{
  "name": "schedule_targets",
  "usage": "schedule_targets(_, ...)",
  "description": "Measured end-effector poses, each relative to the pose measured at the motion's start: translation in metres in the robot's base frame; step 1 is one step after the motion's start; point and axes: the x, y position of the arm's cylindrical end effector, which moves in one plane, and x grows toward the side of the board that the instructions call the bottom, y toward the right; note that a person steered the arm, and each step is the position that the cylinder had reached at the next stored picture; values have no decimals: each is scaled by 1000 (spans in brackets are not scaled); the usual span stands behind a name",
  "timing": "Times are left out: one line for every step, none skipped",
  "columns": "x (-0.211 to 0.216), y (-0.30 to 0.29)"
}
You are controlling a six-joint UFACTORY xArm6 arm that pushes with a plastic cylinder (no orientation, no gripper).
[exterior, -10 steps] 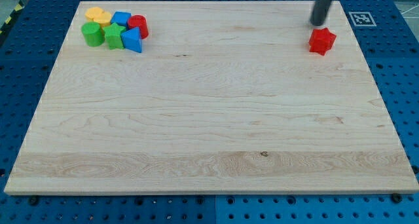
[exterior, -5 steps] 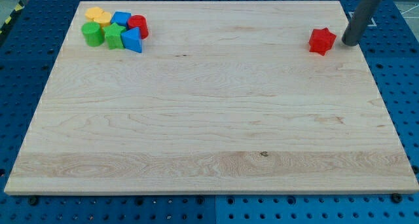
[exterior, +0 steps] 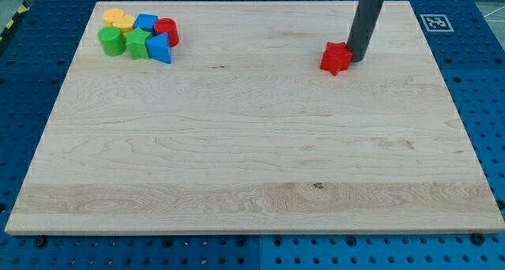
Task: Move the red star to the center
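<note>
The red star lies on the wooden board, right of the middle and toward the view's top. My tip touches the star's right side; the dark rod rises from there toward the view's top.
A cluster of blocks sits at the board's top left: two yellow blocks, a blue block, a red cylinder, a green cylinder, a green star and a blue triangle. A marker tag lies off the board's top right corner.
My tip went from just beyond the star, toward the view's top, to its right side, then swept left, pushing the red star left and slightly toward the view's bottom. The cluster has not moved.
</note>
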Motion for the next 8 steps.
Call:
schedule_targets(7, -22)
schedule_targets(14, -40)
schedule_targets(23, -62)
schedule_targets(31, -93)
schedule_targets(36, -119)
schedule_targets(40, -145)
schedule_targets(41, -164)
schedule_targets(78, -145)
